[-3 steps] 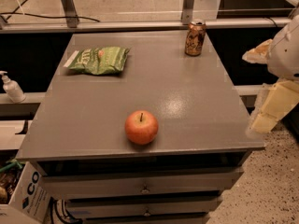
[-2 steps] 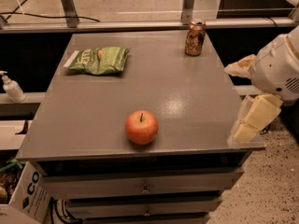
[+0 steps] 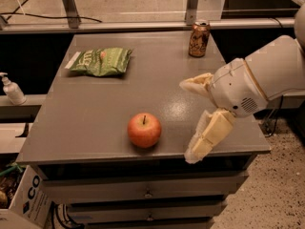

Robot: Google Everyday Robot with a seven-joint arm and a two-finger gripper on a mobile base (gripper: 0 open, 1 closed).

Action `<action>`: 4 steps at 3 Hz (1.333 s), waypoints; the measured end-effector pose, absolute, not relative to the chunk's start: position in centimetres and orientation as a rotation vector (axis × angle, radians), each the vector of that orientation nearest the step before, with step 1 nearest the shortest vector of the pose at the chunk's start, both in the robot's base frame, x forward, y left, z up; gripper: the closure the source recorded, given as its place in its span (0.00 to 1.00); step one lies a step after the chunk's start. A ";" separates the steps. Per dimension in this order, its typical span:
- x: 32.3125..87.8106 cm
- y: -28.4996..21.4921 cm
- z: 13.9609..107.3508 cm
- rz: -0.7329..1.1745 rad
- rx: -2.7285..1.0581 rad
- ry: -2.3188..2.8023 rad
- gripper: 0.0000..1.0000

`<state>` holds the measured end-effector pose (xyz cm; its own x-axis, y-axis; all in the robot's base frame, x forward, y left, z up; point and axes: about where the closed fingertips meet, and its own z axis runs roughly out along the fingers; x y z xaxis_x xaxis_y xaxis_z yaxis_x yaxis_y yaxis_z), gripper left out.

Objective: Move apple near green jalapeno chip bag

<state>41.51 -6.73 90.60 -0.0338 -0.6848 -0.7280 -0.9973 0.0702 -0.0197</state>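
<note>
A round red-orange apple (image 3: 144, 130) with a short dark stem sits near the front edge of the grey table (image 3: 95, 123). A flat green jalapeno chip bag (image 3: 100, 61) with a white left edge lies at the table's back left, well apart from the apple. My gripper (image 3: 190, 120) comes in from the right on a white arm and hangs over the table's right front part, to the right of the apple and not touching it. Its two cream fingers (image 3: 206, 136) are spread wide apart, and it holds nothing.
A brown drink can (image 3: 198, 38) stands at the table's back right. A white pump bottle (image 3: 11, 89) sits on a lower ledge at the left. Drawers run below the table front. A cardboard box (image 3: 24, 199) stands on the floor at the bottom left.
My gripper has moved left from beyond the table's right edge to over the table, closer to the apple. The apple, bag and can have not moved.
</note>
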 end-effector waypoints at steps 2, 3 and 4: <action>41.8 -5.1 90.1 0.738 -1.634 1.742 0.00; 42.7 -1.9 89.0 0.754 -1.609 1.694 0.00; 43.8 1.0 87.1 0.758 -1.600 1.670 0.00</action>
<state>43.84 1.04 87.08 0.0009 -0.5911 -0.8066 -0.9963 0.0689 -0.0516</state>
